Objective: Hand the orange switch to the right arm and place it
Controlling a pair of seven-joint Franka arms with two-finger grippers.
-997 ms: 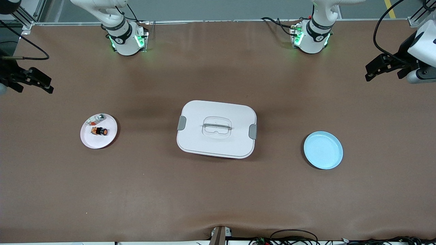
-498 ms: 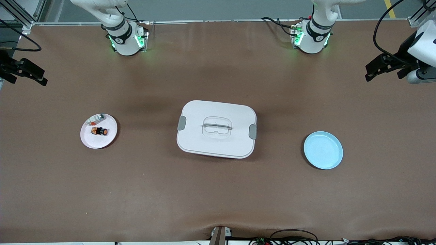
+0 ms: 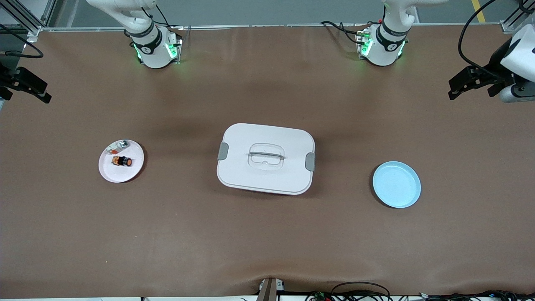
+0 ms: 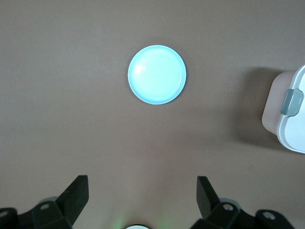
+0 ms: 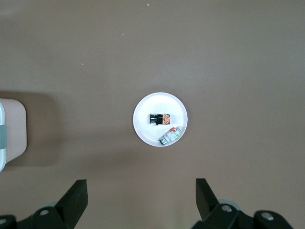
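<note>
A: Where's the orange switch (image 3: 123,161)?

B: On the white plate (image 3: 109,173), right arm's end of the bench; nothing grasped yet. I see left claw (image 4: 143,198) and right claw (image 5: 141,198) both spread wide, empty, high over the bench ends. Next: descend and pinch it.

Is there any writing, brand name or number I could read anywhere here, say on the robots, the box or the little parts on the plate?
No text can be read in any view.
Left arm base and right arm base: each has a small dark round mark, too small to read.
White lidded box, blue plate: no markings.
Orange switch and silver-white part on the white plate: any print is too small to tell.
</note>
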